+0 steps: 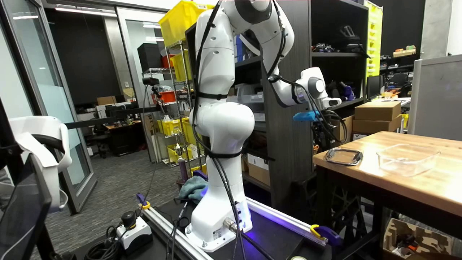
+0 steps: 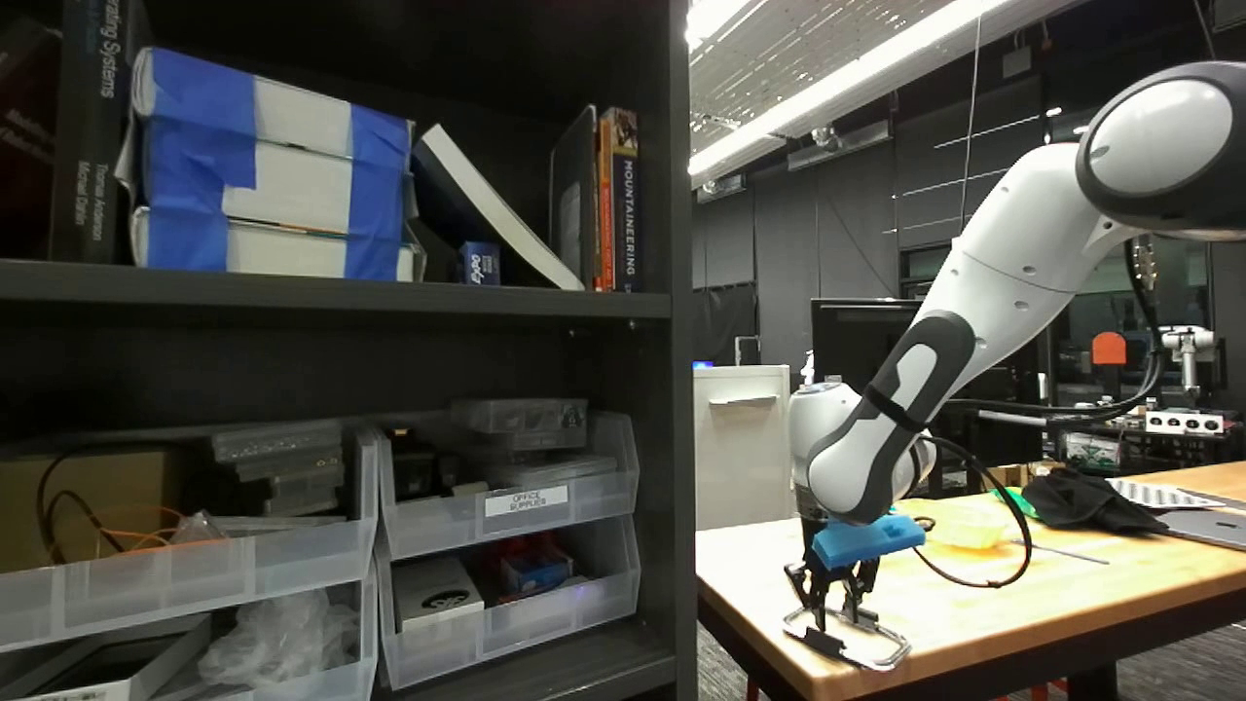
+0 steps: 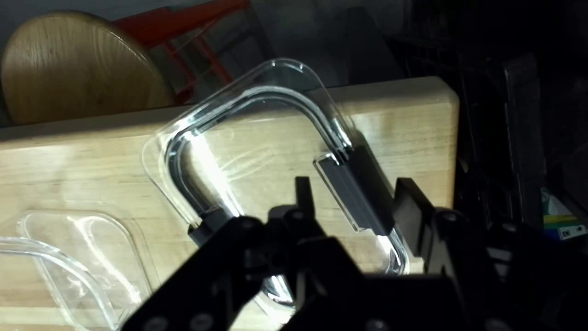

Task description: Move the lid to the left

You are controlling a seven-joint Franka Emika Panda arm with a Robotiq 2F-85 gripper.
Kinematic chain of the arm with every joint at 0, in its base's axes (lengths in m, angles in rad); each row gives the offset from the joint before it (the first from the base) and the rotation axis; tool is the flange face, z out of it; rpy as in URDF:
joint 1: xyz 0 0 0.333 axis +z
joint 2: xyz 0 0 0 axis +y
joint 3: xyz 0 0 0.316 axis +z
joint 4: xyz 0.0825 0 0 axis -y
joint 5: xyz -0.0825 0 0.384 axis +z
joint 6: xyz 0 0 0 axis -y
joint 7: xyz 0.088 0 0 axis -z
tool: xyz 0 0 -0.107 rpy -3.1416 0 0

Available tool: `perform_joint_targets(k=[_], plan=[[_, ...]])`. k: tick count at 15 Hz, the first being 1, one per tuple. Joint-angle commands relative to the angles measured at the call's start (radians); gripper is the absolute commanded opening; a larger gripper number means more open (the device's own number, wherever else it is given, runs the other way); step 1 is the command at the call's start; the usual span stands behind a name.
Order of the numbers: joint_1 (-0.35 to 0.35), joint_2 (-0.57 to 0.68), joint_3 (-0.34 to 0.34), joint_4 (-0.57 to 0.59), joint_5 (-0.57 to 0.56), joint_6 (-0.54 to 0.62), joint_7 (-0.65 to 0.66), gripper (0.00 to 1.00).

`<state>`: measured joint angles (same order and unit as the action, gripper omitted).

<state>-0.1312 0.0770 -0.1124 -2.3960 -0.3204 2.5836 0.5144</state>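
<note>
In the wrist view, the lid point(image 3: 266, 174) slants lengthwise under parted, empty fingers point(image 3: 415, 216), 1 dark clip point(image 3: 360, 191) showing between them.

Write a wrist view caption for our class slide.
Open black gripper over a rectangular see-through plastic lid, near a clear plastic box on a pale wooden table.

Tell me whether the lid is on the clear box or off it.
Off: the lid sits apart from the clear box, with bare tabletop between them in an exterior view.
</note>
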Motion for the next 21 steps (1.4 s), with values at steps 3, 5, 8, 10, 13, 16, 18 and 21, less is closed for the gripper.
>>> perform_joint_targets(k=[3, 5, 8, 10, 13, 16, 18, 21], plan=[[0.017, 0.0, -0.017, 0.001, 0.004, -0.002, -0.005, 0.5], [0.017, -0.014, -0.021, -0.008, -0.005, 0.017, 0.012, 0.77], [0.019, -0.048, -0.029, -0.034, -0.014, 0.091, 0.042, 0.93], [0.02, -0.065, -0.034, -0.053, -0.025, 0.154, 0.067, 1.0], [0.015, -0.094, -0.046, -0.089, -0.077, 0.263, 0.147, 1.0], [-0.005, -0.129, -0.049, -0.127, -0.141, 0.347, 0.239, 1.0], [-0.017, -0.168, -0.056, -0.171, -0.174, 0.394, 0.267, 1.0], [-0.037, -0.231, -0.07, -0.247, -0.207, 0.46, 0.251, 1.0]])
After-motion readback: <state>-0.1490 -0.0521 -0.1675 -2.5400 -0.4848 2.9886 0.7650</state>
